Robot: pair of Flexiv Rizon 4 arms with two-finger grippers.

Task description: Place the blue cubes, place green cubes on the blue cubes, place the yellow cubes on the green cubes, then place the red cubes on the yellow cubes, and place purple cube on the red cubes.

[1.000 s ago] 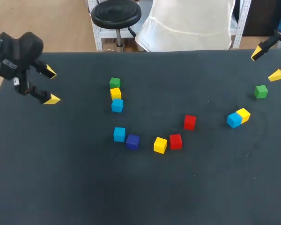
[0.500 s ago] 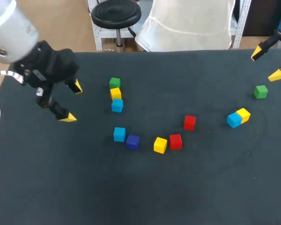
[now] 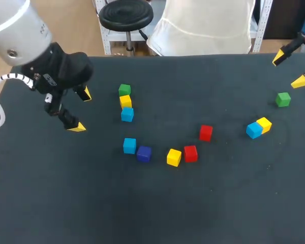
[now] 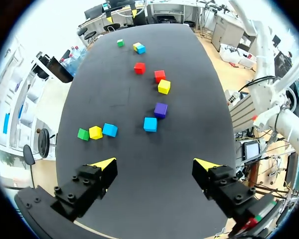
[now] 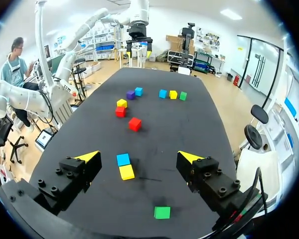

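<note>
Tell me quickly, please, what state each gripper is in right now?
Left gripper: open, holding nothing.
Right gripper: open, holding nothing.

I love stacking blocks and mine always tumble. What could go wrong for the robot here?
The open left gripper is near a row where the blue cube touches a yellow cube; grabbing one could shove the other. The second blue cube sits tight beside the purple cube, so a finger might knock it.
</note>
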